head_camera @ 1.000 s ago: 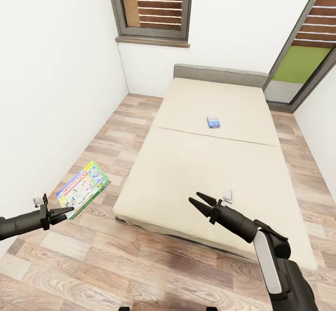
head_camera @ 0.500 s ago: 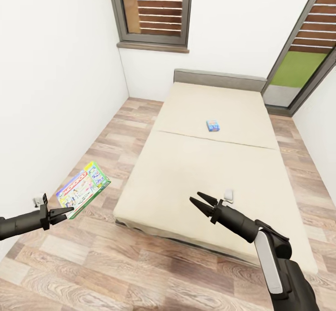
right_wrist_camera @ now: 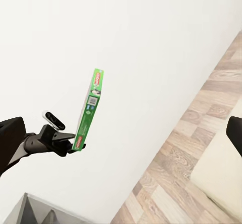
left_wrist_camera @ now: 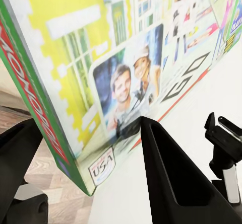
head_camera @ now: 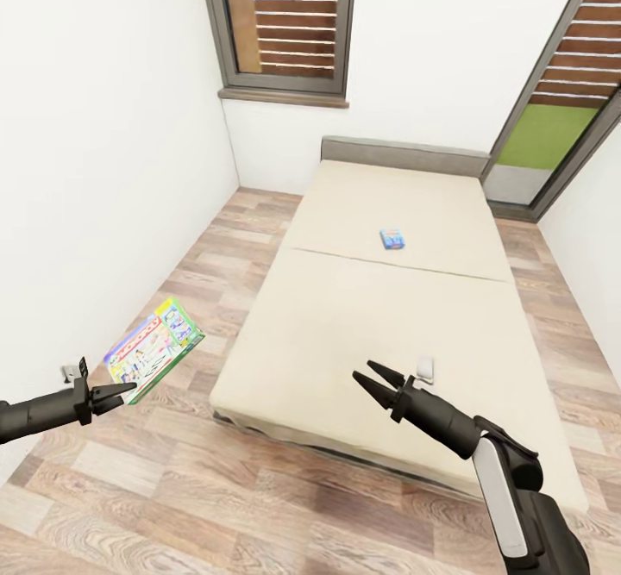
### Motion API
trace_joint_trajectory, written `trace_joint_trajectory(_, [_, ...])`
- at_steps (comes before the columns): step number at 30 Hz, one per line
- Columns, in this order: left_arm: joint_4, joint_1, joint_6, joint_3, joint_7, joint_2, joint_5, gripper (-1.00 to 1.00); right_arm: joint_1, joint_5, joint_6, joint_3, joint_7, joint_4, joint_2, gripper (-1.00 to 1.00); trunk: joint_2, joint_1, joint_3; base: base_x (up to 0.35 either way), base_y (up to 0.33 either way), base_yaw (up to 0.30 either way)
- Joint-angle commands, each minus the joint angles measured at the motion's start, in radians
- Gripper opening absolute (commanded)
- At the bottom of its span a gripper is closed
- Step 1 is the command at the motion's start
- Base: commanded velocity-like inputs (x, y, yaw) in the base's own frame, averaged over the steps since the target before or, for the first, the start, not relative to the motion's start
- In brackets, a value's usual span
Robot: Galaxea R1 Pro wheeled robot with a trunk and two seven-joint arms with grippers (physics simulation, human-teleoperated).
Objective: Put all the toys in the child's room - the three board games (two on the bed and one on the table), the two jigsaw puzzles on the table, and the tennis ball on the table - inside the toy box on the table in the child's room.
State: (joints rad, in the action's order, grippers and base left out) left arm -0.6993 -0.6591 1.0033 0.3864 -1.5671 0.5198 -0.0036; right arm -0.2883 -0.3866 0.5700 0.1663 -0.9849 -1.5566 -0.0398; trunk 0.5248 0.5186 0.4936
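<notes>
The robot's left hand (head_camera: 110, 396) grips a Monopoly board game (head_camera: 153, 350) by its lower edge, holding the box tilted in the air above the wood floor (head_camera: 259, 489) beside the white wall (head_camera: 95, 170); the left wrist view shows its fingers (left_wrist_camera: 171, 173) pinching the box's printed face and back. The right hand (head_camera: 373, 380) hangs with its fingers spread wide and holding nothing over the near corner of the bed (head_camera: 362, 325). Farther up the bed, a second, blue board game (head_camera: 393, 238) rests flat near the middle seam, well apart from both hands. Beyond it stand the headboard, a shuttered window (head_camera: 280, 19) and a glass door (head_camera: 552, 109). Judging by this, one bed game is collected and the second is next: the robot would have to move closer along the bed before the free right hand could reach it.
</notes>
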Motion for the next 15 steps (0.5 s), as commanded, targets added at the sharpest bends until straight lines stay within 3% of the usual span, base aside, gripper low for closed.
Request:
trace_joint_trajectory(1, [0.0,0.0,0.009,0.0,-0.004,0.0,-0.001,-1.0,0.0,-0.004,0.007,0.002,-0.002,0.0,0.0,1.0,0.001,0.0,-0.001,0.0,0.0,0.0])
trace_joint_trajectory(15, [0.0,0.0,0.008,0.002,-0.004,-0.001,-0.001,-1.0,0.001,0.001,0.005,0.003,0.004,0.001,0.001,1.0,0.001,0.0,-0.024,0.0,0.0,0.0])
